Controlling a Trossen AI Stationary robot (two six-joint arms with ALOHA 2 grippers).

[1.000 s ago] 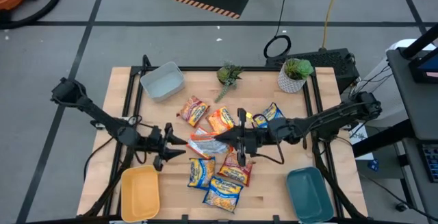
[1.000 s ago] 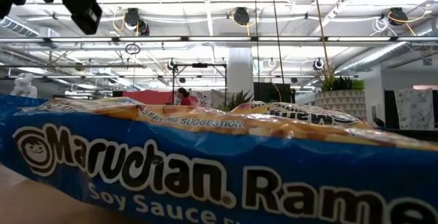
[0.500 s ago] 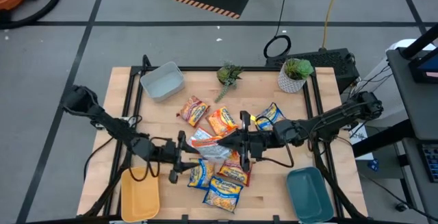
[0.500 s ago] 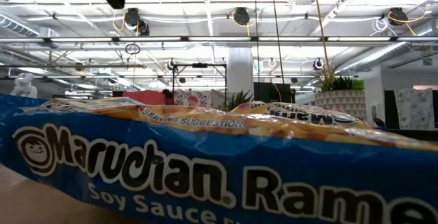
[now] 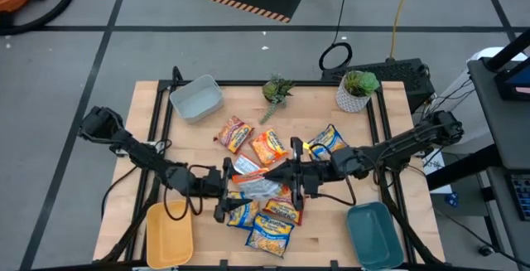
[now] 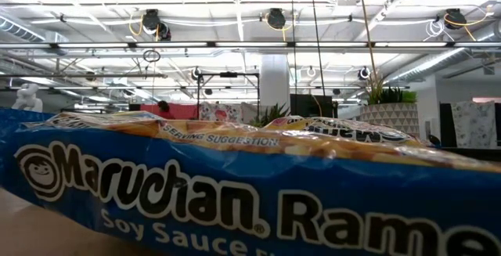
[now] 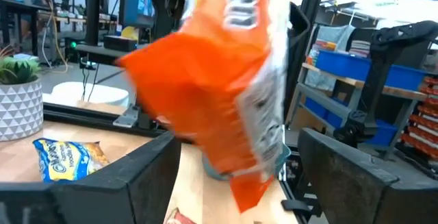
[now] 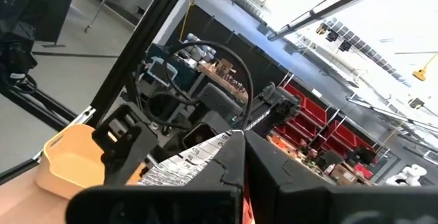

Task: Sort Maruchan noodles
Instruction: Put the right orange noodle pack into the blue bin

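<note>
Several Maruchan noodle packets lie flat in a loose pile at mid-table, among them a red-and-yellow one, an orange one and blue-and-yellow ones. One blue packet fills the low view. My right gripper is shut on an orange-and-white packet held above the pile. My left gripper is open. In the left wrist view its fingers stand on either side of that packet, with gaps showing. My right gripper pinches one edge of the orange-and-white packet between its two shut fingers. The fingers come nearly level from the table's right. The packet is lifted clear of the pile and sticks out toward my left gripper, its free end hanging lower.
A grey bin stands at the far left, a yellow bin at the near left and a teal bin at the near right. One potted plant and one without a pot are along the far edge.
My left gripper has moved toward the table's right, away from the yellow bin and up to the held packet. Its fingers now flank the packet's free end. My right gripper and the packet have kept almost still.
</note>
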